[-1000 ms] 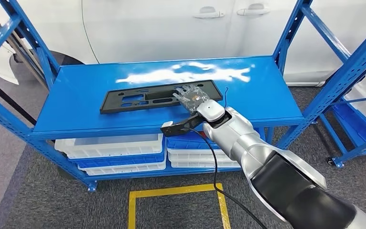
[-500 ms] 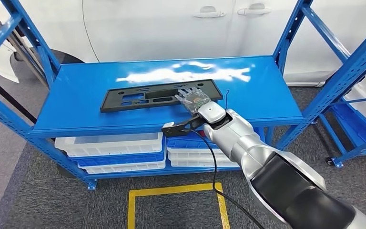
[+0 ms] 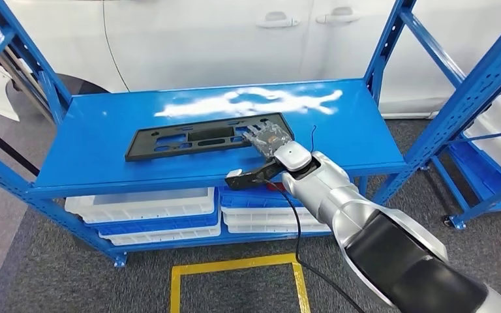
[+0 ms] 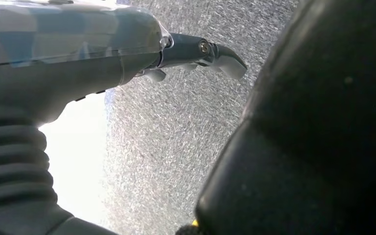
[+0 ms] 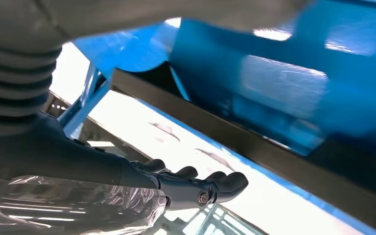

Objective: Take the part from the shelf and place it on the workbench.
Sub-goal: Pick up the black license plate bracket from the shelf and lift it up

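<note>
A long black flat part [image 3: 182,140] with cut-outs lies on the top board of the blue shelf [image 3: 98,130]. My right hand [image 3: 269,138] rests over the part's right end with its fingers [image 5: 210,186] stretched out straight. In the right wrist view the part's dark edge [image 5: 254,142] runs between the thumb side and the fingers, with a gap to the fingers. The thumb does not reach under the part. My left hand [image 4: 127,54] hangs over the grey carpet and holds nothing.
White and blue bins [image 3: 143,205] are stacked on the shelf's lower level. A white car [image 3: 235,39] stands behind the shelf. A second blue rack [image 3: 489,85] stands at the right. Yellow floor tape [image 3: 235,266] marks the carpet in front.
The whole picture has shifted a little to the left, so the camera has moved. My right hand stays on the part's right end, and the part lies where it was on the shelf.
</note>
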